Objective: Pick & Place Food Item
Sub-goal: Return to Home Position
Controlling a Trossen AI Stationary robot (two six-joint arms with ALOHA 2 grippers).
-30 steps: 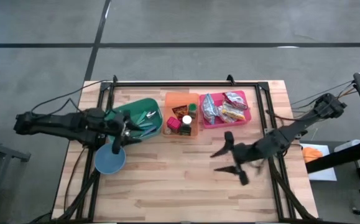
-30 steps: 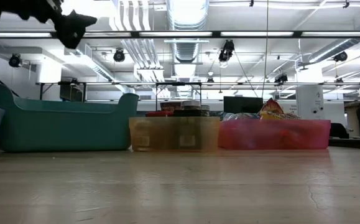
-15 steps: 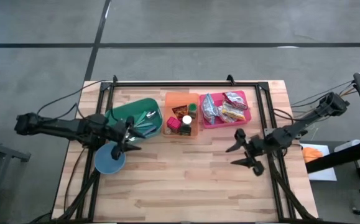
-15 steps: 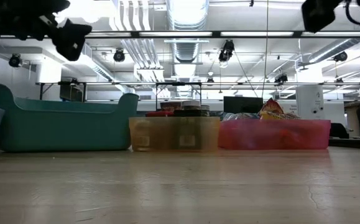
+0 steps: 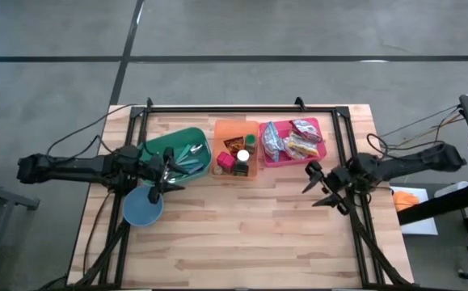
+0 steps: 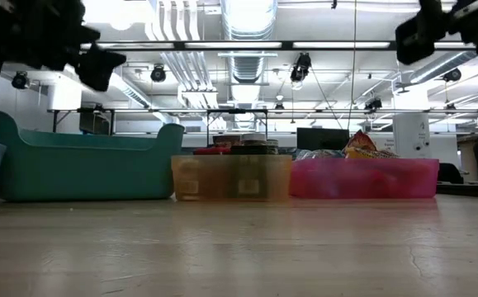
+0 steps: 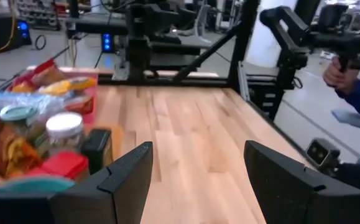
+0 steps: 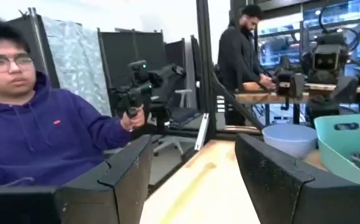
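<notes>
**Above the table's left and right sides: both grippers empty, homing step in hand**

Left gripper [image 5: 170, 175] hangs at the near right corner of the green bin [image 5: 167, 142], just beside the blue bowl [image 5: 141, 208]. Its fingers are spread, with nothing between them in the left wrist view. Right gripper [image 5: 314, 187] hangs over the right part of the table [image 5: 242, 242], on the near side of the pink bin [image 5: 292, 162]. Its fingers are spread too, and empty.

Food is in the bins at the far side. The snack packs [image 5: 292, 139] lie in the pink bin, the bottles [image 5: 238, 158] stand in the orange bin [image 5: 235, 124], and the cutlery [image 5: 189, 153] is in the green bin.

Judgement: sorting looks done, and this is the return to home. The next move calls for each arm to draw back to its own side of the table with nothing to grip. The left one should stay above the green bin's wall and the bowl's rim. The right one should stay clear of the black frame rail [image 5: 349, 153].
</notes>
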